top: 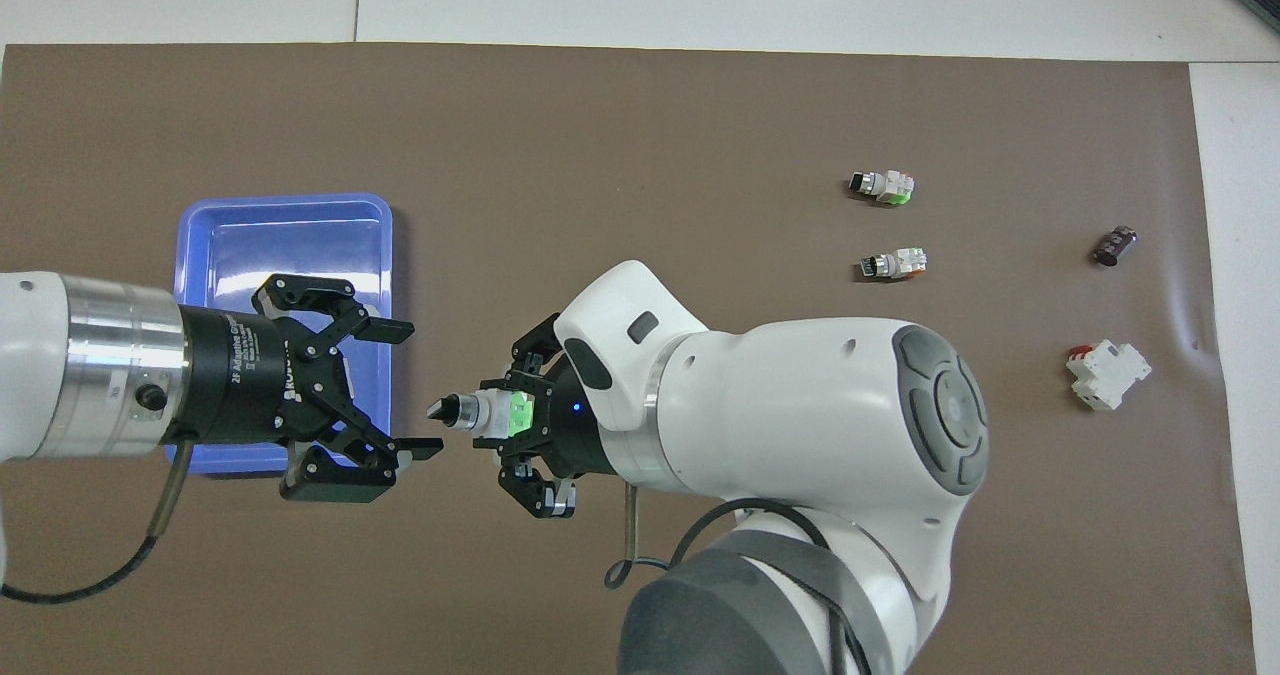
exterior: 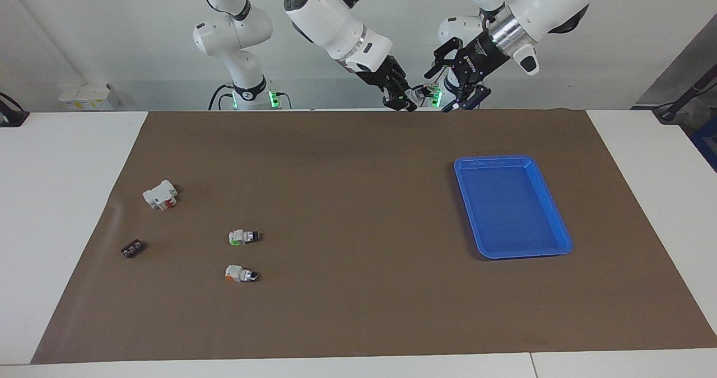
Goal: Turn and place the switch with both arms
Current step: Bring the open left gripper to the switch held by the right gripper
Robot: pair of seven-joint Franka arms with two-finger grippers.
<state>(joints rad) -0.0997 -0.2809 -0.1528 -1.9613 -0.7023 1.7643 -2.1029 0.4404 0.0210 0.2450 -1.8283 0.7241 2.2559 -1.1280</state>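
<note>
Right gripper [top: 520, 425] clamps switch [top: 490, 412] mid-air, knob toward left gripper [top: 395, 387], fingers spread, not touching. Handover and placing in blue tray [exterior: 465, 185] remain.

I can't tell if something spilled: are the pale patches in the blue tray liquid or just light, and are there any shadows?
Overhead view: the pale patches on the blue tray look like lamp glare, not liquid. Facing view: several faint, soft-edged shadows lie on the brown mat.
</note>
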